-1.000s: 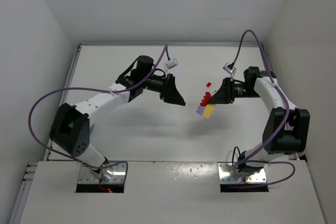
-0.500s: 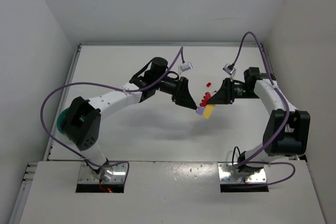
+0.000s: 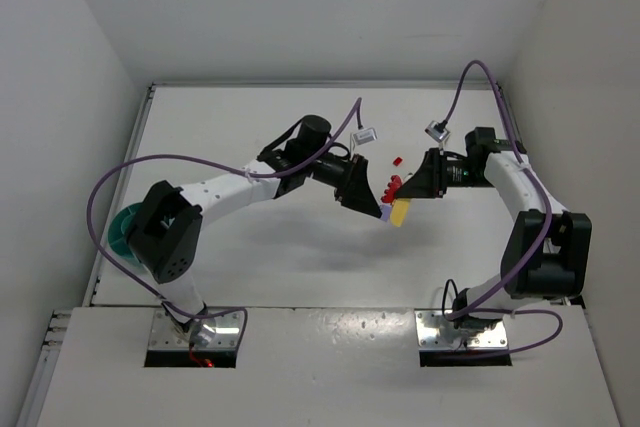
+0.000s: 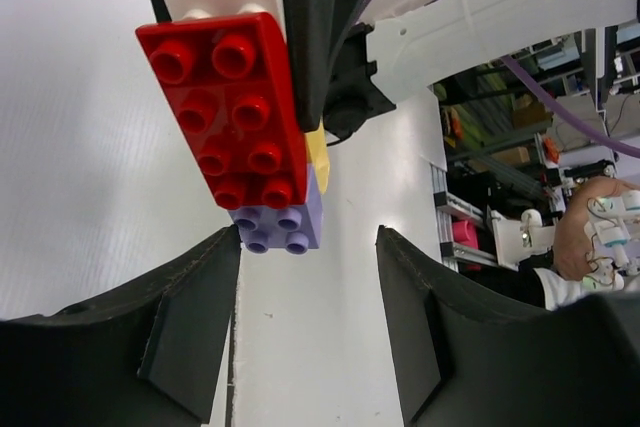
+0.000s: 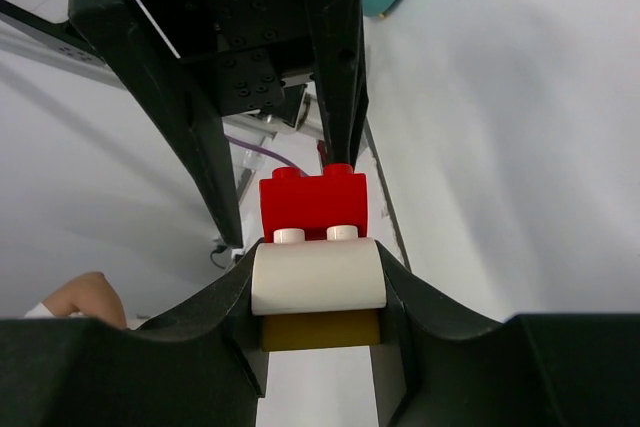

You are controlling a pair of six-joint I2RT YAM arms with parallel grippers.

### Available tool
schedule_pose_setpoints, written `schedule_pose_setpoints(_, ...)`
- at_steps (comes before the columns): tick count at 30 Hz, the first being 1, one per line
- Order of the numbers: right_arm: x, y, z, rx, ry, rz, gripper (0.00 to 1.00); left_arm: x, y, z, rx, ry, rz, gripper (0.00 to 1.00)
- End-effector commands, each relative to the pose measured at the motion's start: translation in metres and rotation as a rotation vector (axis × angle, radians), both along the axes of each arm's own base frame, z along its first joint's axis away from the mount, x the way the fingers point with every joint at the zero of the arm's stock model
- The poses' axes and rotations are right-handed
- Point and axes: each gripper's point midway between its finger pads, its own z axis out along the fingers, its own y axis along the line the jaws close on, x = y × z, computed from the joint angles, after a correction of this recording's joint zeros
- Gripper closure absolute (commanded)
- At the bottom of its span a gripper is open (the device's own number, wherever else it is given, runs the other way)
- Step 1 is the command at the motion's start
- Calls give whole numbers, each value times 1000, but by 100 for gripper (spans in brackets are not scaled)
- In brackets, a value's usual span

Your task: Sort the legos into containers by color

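Glossy smooth plastic legos (image 4: 225,117), matt white table (image 3: 300,267)

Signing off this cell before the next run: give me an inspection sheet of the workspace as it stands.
Surface: white table, matte.
Job's things: brick stack, red, white, yellow and purple, in a grip; loose red brick on the table; teal bowl far left, partly behind the left arm.
Clutter: nothing seen.
Grippers: left gripper open at the stack's purple end; right gripper shut on the stack.
Cables: purple cables loop above both arms.
Surroundings: white walls.
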Motion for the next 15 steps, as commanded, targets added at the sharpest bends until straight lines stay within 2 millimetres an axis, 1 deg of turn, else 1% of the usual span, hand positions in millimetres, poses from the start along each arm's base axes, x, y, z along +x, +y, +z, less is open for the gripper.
schedule_pose_setpoints(1, -3, 5, 37, 164, -79, 20, 100, -2, -5, 10, -25, -50, -18, 37)
schedule_pose_setpoints(4, -5, 5, 39, 164, -78, 20, 100, 3, -6, 3, -1, -66, 11, 37)
schedule_pose_setpoints(5, -5, 5, 39, 164, -78, 20, 100, 3, -6, 3, -1, -66, 11, 36)
schedule_pose_setpoints(8, -5, 5, 37, 165, -69, 20, 100, 3, -6, 3, -1, -66, 11, 36)
schedule_pose_setpoints(15, -5, 5, 39, 164, -75, 23, 100, 5, -7, 8, -17, -70, 15, 36)
